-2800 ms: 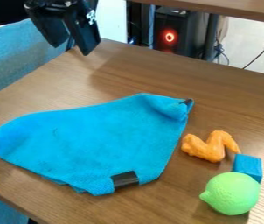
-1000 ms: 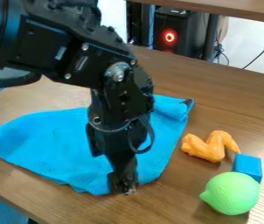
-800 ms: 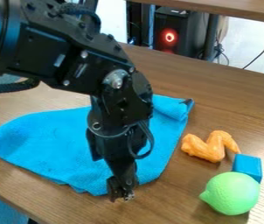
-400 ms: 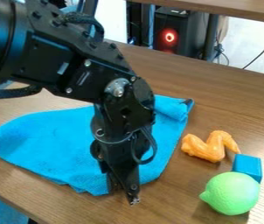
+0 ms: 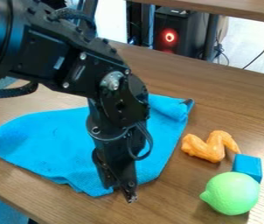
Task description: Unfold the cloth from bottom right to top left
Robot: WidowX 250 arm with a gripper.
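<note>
Claw at Lower-Right Cloth Edge

The claw (image 5: 124, 194), in the camera view, is at the lower-right edge of the cloth (image 5: 46, 140), which lies on the table (image 5: 172, 203). Since the earliest frame, the claw has moved there from the upper left; the cloth's visible outline is little changed. Assessment: positioned for pickup, unfolding not yet evident. The claw is nearly closed; whether it is gripping cannot be determined. Secure the upper layer before drawing toward the top left.

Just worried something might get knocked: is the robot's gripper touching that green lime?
Apart. The camera view shows a stretch of table between the gripper and the lime, which sits off to the gripper's right in the picture.
</note>
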